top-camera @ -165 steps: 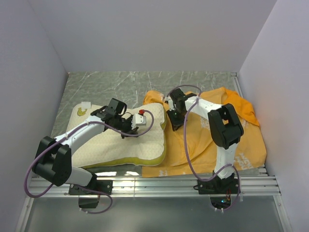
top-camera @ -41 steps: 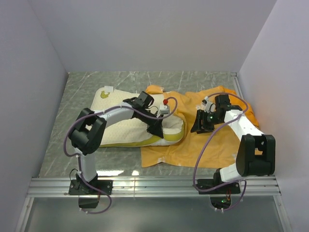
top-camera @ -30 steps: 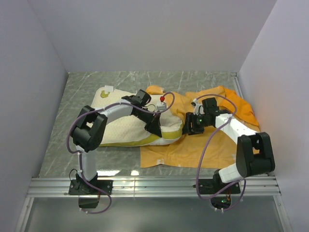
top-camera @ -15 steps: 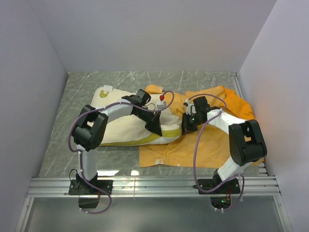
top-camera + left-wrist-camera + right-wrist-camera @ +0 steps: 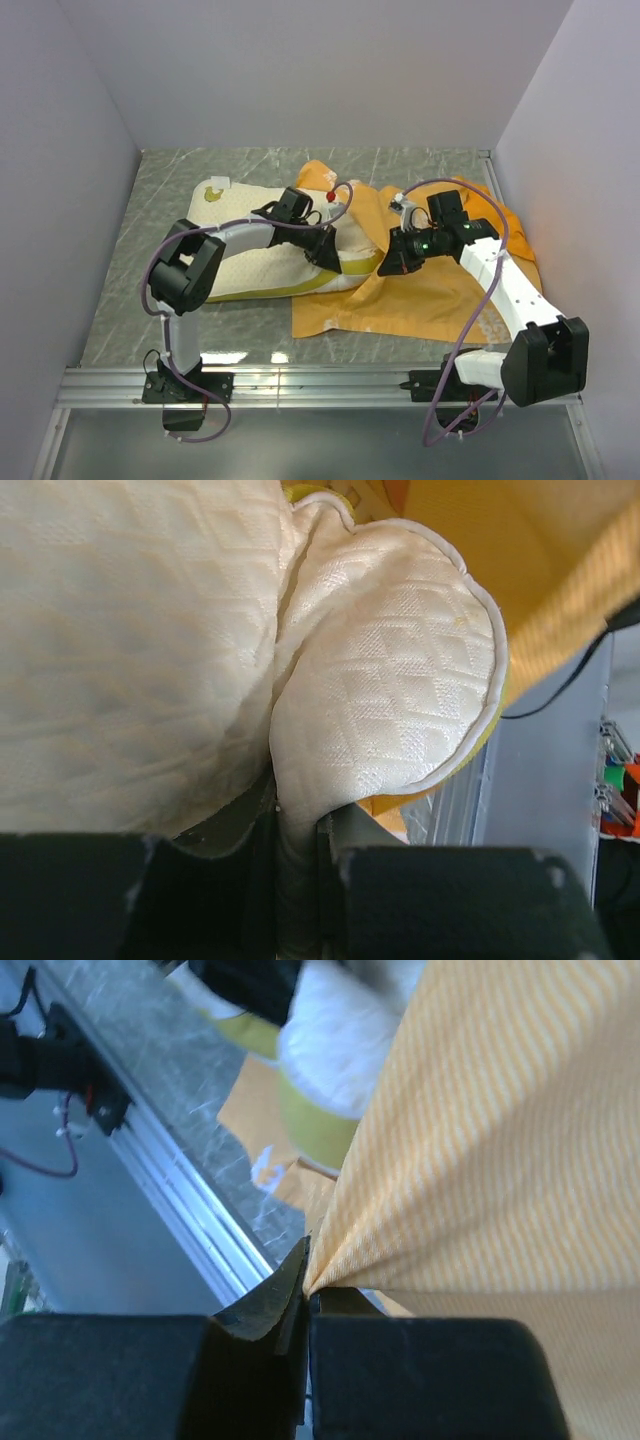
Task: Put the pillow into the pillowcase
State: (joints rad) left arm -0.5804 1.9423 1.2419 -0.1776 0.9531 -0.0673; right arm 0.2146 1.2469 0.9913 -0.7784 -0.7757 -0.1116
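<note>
A grey marbled table [image 5: 180, 190], closed in by plain pale walls [image 5: 320, 70] and edged at the near side by an aluminium rail [image 5: 320, 383], carried the whole scene. The pillow [image 5: 245, 265] lay left of centre, its right end overlapping the left edge of the orange pillowcase [image 5: 450, 300], which spread rumpled over the table's right half. Most of the pillow lay outside the cloth.

The overhead camera gave the layout and both arms but hid the fingertips. The left wrist camera supplied the missing detail: the left gripper [image 5: 296, 830] was pinching a rounded, white-piped corner of the quilted pillow, with orange fabric just beyond it. The right wrist camera showed the right gripper [image 5: 305, 1290] with its fingers pressed together on a gathered fold of the finely striped pillowcase, the cloth fanning upward from the pinch. The pillow's yellowish edge and the rail lay blurred behind.

The left arm [image 5: 185, 275] was folded sharply at its elbow, its forearm reaching rightward across the pillow to the far right end. The right arm [image 5: 505, 285] stretched long and diagonal from its base at the near right, its wrist angled left toward the pillow's end, the two grippers near each other but apart.
</note>
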